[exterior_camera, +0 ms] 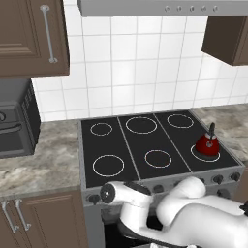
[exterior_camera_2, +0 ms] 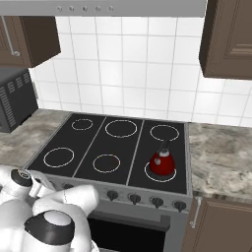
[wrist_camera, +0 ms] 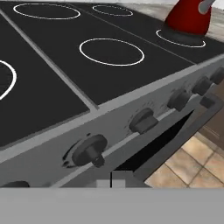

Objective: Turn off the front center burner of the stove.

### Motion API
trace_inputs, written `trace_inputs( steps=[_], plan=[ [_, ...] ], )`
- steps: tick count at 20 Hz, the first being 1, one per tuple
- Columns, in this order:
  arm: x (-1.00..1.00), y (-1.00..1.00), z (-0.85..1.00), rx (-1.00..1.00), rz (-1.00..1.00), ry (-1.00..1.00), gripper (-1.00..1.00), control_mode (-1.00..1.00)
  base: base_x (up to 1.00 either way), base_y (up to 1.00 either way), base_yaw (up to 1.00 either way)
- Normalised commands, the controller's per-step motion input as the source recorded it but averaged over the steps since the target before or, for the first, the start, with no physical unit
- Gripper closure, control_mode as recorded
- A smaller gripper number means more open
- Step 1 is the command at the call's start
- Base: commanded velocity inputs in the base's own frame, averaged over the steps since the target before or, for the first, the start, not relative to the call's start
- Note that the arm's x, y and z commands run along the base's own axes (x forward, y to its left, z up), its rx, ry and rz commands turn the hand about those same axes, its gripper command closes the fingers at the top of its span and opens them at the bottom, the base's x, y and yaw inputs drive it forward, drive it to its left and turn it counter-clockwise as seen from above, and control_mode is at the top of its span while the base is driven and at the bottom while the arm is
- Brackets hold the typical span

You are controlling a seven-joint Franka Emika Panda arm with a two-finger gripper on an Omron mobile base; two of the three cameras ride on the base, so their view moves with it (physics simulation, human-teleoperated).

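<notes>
The stove [exterior_camera: 131,145] [exterior_camera_2: 88,147] is a black glass cooktop with a grey steel front [wrist_camera: 52,153]. Its front center burner [exterior_camera: 158,157] [exterior_camera_2: 106,163] [wrist_camera: 111,51] shows as a thin white ring, not red. My gripper [wrist_camera: 111,180] is low in front of the steel panel, its two tips pressed together with nothing between them. A dark knob [wrist_camera: 89,151] sits just up and left of the tips, and another knob [wrist_camera: 143,120] just up and right. In both base views my bent white arm hides the hand.
A red kettle [exterior_camera: 207,144] [exterior_camera_2: 162,163] [wrist_camera: 189,17] stands on the front right burner. More knobs [wrist_camera: 179,99] run along the panel to the right. A black microwave [exterior_camera: 17,121] [exterior_camera_2: 15,98] sits on the left counter. Below the panel is the dark oven-door gap [wrist_camera: 153,148].
</notes>
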Motion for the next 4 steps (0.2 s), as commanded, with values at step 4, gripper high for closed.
trace_inputs(
  steps=[4],
  plan=[
    [-0.04,-0.20,0.01,0.17,0.00,-0.01,1.00,-1.00,0.00,0.00,0.00]
  ],
)
